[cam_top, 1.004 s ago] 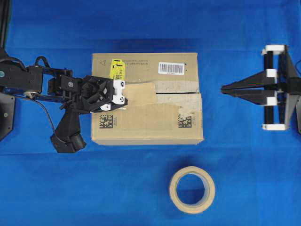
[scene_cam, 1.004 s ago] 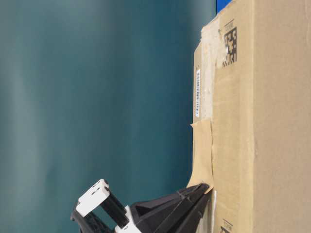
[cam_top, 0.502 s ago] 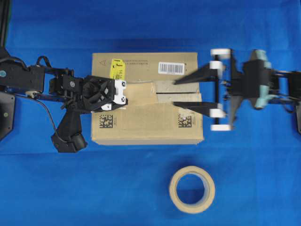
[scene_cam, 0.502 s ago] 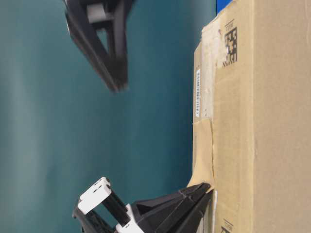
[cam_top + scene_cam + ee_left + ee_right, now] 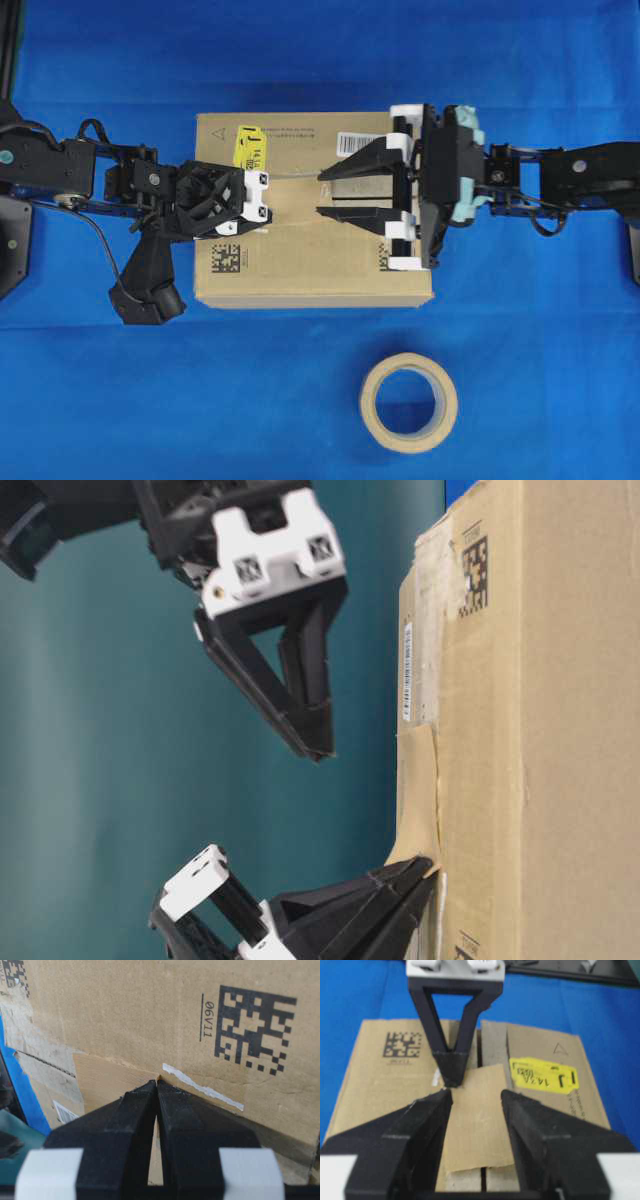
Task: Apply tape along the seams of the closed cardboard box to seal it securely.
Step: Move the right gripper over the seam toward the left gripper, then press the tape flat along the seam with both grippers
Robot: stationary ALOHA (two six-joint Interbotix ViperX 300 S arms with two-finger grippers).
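Note:
The brown cardboard box (image 5: 300, 270) lies in the middle of the blue cloth. A tan strip of tape (image 5: 296, 198) lies over the left part of its seam (image 5: 483, 1180). My left gripper (image 5: 264, 200) is shut on the strip's left end, and the table-level view shows that end (image 5: 420, 790) lifted a little off the box. My right gripper (image 5: 320, 193) hovers open above the box top and does not touch it. In the right wrist view its fingers (image 5: 476, 1094) stand on either side of the tape (image 5: 475, 1120). The left wrist view shows the shut tips (image 5: 158, 1082) at the tape's edge (image 5: 107, 1080).
A ring-shaped tape roll (image 5: 408, 402) lies on the cloth in front of the box. Pale torn tape remnants (image 5: 365, 190) edge the seam under the right gripper. A yellow sticker (image 5: 248, 146) and a white barcode label (image 5: 350, 143) sit on the far flap.
My right gripper opened and swung in from the right side to above the box, over the tape's right end. The left gripper and the tape stayed put.

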